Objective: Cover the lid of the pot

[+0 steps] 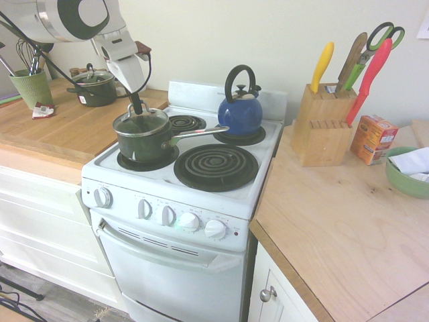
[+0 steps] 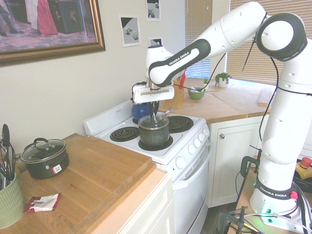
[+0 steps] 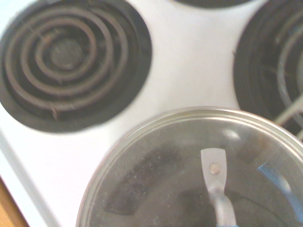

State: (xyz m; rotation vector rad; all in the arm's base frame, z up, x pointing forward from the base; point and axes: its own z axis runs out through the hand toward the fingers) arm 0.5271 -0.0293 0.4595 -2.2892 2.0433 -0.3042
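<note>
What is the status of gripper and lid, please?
Gripper shut at lid's handle. Glass lid on saucepan. Nothing visible in the way.

pot point(image 1: 139, 146): dark green | kettle point(image 1: 241, 114): blue | stove point(image 1: 167, 236): white | burner point(image 1: 216, 166): black, spiral-patterned

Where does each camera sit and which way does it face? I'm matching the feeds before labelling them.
First exterior view: in front of the stove, looking down at it and the wall behind; the arm enters top left, end effector at the glass lid.
Second exterior view: beyond the wooden counter, looking across the stove toward the blinds; nearly the whole arm shows.
Wrist view: above the stovetop, facing down at lid and burners; no arm visible.
Both exterior views share the blue kettle.
</note>
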